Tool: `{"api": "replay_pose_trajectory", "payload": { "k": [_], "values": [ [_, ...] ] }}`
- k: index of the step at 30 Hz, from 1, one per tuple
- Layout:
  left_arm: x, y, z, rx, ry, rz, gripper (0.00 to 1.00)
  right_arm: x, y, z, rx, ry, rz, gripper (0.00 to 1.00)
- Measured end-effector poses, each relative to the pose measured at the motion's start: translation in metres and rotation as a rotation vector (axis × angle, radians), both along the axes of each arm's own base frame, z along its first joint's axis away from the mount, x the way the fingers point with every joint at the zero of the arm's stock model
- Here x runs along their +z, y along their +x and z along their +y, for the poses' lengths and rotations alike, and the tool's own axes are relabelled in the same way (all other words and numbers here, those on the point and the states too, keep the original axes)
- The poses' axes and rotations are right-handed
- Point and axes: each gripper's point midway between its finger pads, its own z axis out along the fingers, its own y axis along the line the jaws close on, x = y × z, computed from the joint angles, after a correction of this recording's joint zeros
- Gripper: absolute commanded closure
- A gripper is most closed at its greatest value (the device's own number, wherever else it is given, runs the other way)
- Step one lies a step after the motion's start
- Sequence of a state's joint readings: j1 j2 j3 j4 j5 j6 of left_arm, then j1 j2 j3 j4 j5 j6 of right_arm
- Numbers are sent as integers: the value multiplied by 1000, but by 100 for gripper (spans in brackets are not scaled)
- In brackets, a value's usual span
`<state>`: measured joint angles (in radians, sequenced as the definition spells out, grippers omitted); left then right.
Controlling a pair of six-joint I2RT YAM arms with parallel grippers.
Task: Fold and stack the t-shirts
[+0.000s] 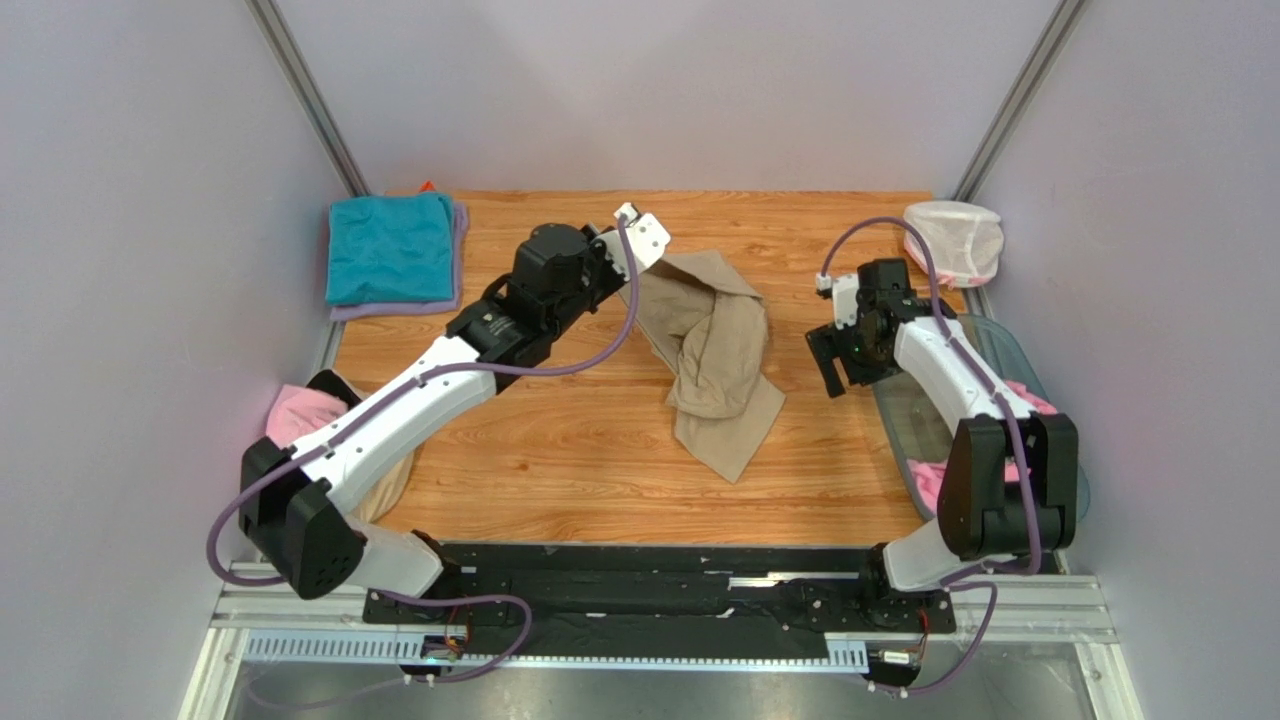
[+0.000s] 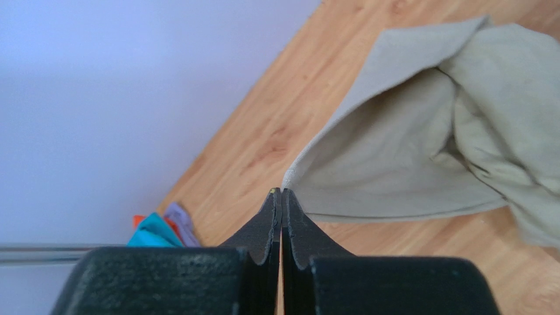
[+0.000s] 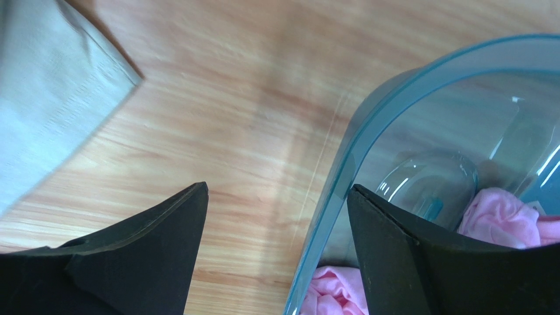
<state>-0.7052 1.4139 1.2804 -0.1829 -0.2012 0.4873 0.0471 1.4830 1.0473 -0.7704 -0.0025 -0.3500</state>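
Note:
A large tan-beige t-shirt (image 1: 714, 353) lies crumpled in the middle of the wooden table. My left gripper (image 1: 646, 270) is shut on its far left corner, and the cloth (image 2: 407, 151) stretches away from the closed tips (image 2: 282, 191). My right gripper (image 1: 834, 363) is open and empty, right of the tan shirt (image 3: 52, 85). It hovers over bare wood with one finger (image 3: 420, 256) above the tub's rim. A folded teal t-shirt (image 1: 391, 248) lies on a lilac one (image 1: 398, 309) at the far left corner. Pink t-shirts lie at the left edge (image 1: 298, 413) and in the tub (image 3: 499, 210).
A clear bluish plastic tub (image 1: 962, 375) stands at the right edge, its rim (image 3: 368, 125) curving between my right fingers. A white net pouch (image 1: 954, 240) sits at the far right corner. Grey walls enclose the table on three sides.

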Motion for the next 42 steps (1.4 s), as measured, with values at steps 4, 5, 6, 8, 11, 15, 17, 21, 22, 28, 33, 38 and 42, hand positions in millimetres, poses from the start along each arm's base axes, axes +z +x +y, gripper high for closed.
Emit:
{"api": "replay_pose_trajectory", "payload": {
  "k": [4, 5, 6, 8, 11, 15, 17, 21, 22, 28, 33, 38, 42],
  "values": [
    [12, -7, 19, 29, 23, -51, 100, 3, 21, 26, 42, 42, 1, 20],
    [11, -9, 22, 31, 34, -54, 100, 5, 24, 31, 51, 47, 0, 20],
    [10, -11, 24, 31, 46, -55, 100, 6, 27, 36, 58, 51, -4, 20],
    [9, -15, 29, 30, 72, -56, 100, 10, 31, 43, 67, 55, -17, 20],
    [15, -17, 33, 32, 87, -73, 100, 12, 33, 44, 58, 43, -26, 20],
    [18, -17, 36, 33, 102, -88, 100, 9, 32, 32, 26, -17, -30, 20],
    [17, -17, 36, 32, 109, -88, 100, 0, 26, 23, 12, -60, -17, 20],
    [16, -17, 36, 31, 111, -87, 100, -17, 11, 5, -6, -123, 33, 21],
    [15, -16, 35, 31, 112, -86, 100, -18, 11, 0, -14, -132, 38, 24],
    [8, -16, 35, 29, 122, -79, 100, -29, 14, -27, -71, -151, 65, 80],
    [4, -16, 35, 26, 133, -78, 100, -33, 18, -51, -151, -161, 76, 100],
    [0, -15, 36, 23, 144, -79, 100, -31, 27, -64, -197, -130, 40, 100],
    [-6, -15, 36, 21, 152, -77, 100, -28, 25, -68, -218, -108, 27, 100]
  ]
}}
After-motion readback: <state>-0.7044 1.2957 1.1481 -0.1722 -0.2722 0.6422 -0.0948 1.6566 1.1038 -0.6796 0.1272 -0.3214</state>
